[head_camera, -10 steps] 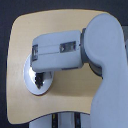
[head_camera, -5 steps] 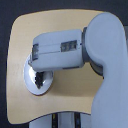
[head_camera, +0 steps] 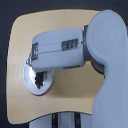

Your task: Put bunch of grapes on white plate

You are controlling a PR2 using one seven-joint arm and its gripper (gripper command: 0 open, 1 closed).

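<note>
Bunch of grapes (head_camera: 38,78) beneath the jaws; on white plate (head_camera: 31,88)

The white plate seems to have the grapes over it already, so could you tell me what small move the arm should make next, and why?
Probably open the end effector and lift straight up. The dark bunch of grapes already sits over the white plate, well inside its rim, on the wooden table. Whether the end effector has let go is hidden by the arm.

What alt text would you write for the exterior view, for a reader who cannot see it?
A large grey robot arm reaches across a light wooden table, and its gripper hangs over a white plate near the exterior view's left edge. Something dark lies on the plate under the gripper, too blurred to identify.
</note>
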